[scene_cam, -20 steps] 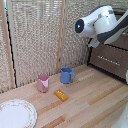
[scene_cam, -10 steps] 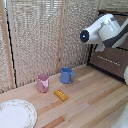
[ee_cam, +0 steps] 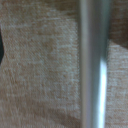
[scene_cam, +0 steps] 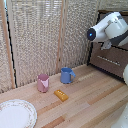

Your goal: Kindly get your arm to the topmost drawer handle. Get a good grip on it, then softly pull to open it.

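Right, your arm point(scene_cam: 111, 29) sits at the drawers; handle point(ee_cam: 93, 65) fills the wrist view; fingers wide open.

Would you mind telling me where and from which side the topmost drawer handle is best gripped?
Probably mid-span on the topmost drawer handle, approached head-on toward the drawer front. It is a slim, straight bar, which the wrist view shows close ahead, so fingers closing across its thin width should hold well and pull evenly.
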